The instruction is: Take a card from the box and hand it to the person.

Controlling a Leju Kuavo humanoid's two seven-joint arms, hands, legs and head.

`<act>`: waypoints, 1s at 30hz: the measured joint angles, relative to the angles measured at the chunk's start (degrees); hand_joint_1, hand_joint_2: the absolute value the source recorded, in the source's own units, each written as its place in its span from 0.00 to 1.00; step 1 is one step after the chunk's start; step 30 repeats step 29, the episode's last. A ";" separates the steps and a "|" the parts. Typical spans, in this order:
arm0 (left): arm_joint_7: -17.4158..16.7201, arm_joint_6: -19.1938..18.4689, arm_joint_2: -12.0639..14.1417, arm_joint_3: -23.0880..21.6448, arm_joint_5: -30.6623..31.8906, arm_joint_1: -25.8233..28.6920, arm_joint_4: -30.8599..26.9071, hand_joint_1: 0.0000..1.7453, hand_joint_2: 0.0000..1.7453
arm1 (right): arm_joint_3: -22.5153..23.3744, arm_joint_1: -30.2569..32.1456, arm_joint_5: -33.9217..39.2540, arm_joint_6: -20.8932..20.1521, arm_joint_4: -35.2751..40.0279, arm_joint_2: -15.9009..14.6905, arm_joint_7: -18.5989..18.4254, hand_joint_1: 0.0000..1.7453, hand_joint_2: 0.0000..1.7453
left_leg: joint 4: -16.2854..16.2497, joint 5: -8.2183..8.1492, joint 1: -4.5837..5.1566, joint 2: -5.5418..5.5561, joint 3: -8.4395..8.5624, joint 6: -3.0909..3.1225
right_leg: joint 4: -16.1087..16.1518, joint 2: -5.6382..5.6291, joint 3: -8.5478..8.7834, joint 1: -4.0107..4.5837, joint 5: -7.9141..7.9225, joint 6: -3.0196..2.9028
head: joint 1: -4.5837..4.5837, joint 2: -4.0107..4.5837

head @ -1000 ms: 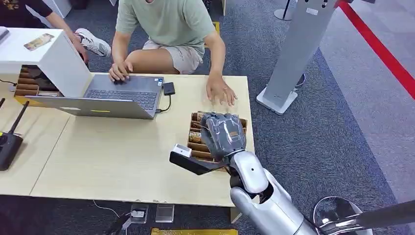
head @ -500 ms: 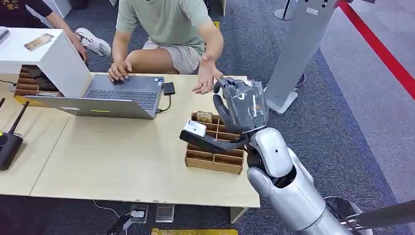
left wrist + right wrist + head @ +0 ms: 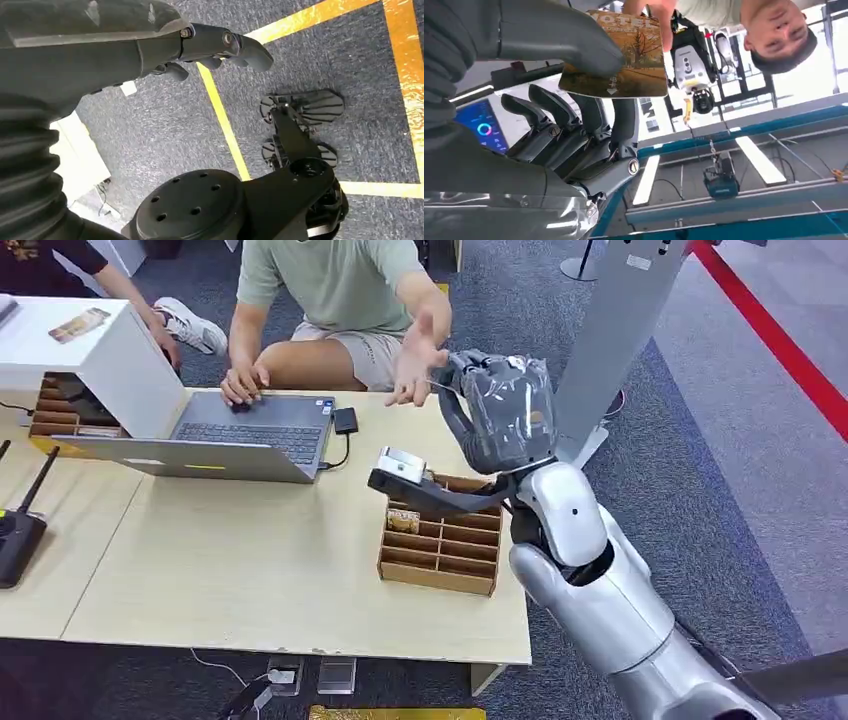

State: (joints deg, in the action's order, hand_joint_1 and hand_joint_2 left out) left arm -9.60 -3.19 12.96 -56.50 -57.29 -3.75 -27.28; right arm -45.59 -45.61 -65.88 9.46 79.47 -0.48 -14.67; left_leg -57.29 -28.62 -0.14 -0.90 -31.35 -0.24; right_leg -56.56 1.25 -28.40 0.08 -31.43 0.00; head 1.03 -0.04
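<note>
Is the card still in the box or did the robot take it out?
Out. The right hand holds the card between thumb and fingers, raised above the box toward the person's hand.

We see a pale wooden table (image 3: 240, 570) carrying an open laptop (image 3: 215, 440) with a small black drive (image 3: 345, 421) plugged in beside it. Near its right end sits a compartmented wooden box (image 3: 440, 545) — at the left end, a black device (image 3: 18, 530) with an antenna and a white box (image 3: 95, 355).
</note>
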 joint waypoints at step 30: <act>-0.48 -3.62 0.89 -2.05 2.73 -0.56 0.11 0.00 1.00 | -2.89 -4.83 -1.86 2.82 -24.85 7.28 1.20 1.00 1.00 | 0.00 0.00 0.00 0.01 -0.08 0.00 | -0.01 0.01 -0.08 0.00 0.00 0.00 | 0.02 0.02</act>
